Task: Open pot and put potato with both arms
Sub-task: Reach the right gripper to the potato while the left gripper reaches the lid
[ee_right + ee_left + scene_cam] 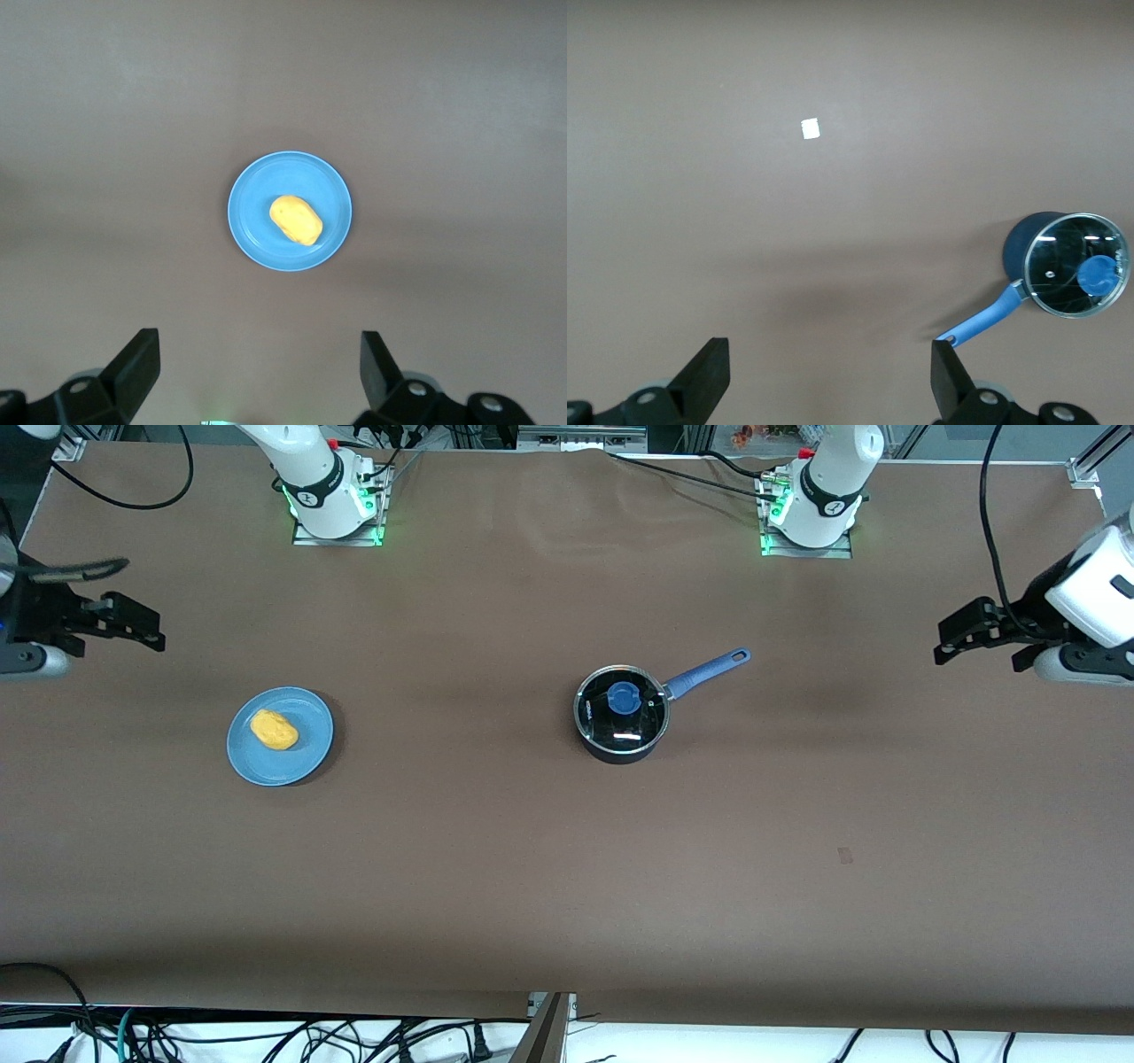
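**2 arms parked wide, lid on, potato waiting on its plate**

Both arms are hanging high at the ends of the table, neither one touching a thing. The left gripper is hovering over bare table at its own end, fingers spread wide with nothing between them. The right gripper is doing the same over its end, jaws gaping and empty.

The pot is sitting near the middle of the table, toward the left arm's end, its lid seated flat on the rim and the blue knob poking up dead centre. The handle is angling away toward the left arm's base. The potato is lying on the blue plate, well apart from the pot, toward the right arm's end.

Opening the pot looks like the 1st job, and the left arm looks best placed for it. I'd say it wants to come straight down over the knob, pinch it squarely, then lift vertically so the lid isn't dragging the pot sideways. Meanwhile the right arm can be lining up across the potato's narrow width.
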Controlling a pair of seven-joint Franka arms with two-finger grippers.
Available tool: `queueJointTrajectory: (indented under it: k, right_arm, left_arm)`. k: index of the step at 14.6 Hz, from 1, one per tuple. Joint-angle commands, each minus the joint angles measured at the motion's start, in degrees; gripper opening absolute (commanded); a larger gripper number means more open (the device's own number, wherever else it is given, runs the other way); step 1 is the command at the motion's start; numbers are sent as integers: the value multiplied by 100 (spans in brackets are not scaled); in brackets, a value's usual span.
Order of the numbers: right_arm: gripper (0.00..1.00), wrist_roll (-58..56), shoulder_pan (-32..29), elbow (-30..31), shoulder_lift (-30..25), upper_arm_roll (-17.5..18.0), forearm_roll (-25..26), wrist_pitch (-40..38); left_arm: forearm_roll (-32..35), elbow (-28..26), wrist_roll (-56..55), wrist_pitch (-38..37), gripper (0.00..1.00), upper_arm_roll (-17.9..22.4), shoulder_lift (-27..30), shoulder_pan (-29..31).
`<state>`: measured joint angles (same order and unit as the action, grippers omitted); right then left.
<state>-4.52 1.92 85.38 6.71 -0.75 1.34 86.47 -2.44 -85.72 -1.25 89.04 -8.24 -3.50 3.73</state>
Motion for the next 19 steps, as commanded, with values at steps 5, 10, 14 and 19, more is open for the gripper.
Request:
queueJointTrajectory:
  k: [5, 10, 14, 19]
  right_arm:
    - [100, 4, -43, 5, 462, -30, -29, 186]
    - [100, -119, -17, 119, 744, -39, 147, 177]
    - [100, -285, 10, 583, 806, -13, 383, 528]
    - [100, -1173, 10, 1374, 736, -4, 508, 1406]
  left_arm:
    - [-555, 643, 28, -457, 100, -195, 69, 5]
    - [-556, 670, -1464, -466, 100, -1117, 43, 5]
    - [-425, 618, -2544, -379, 100, -1864, -255, -13]
    - [-232, 582, -3443, -71, 100, -2200, -914, -258]
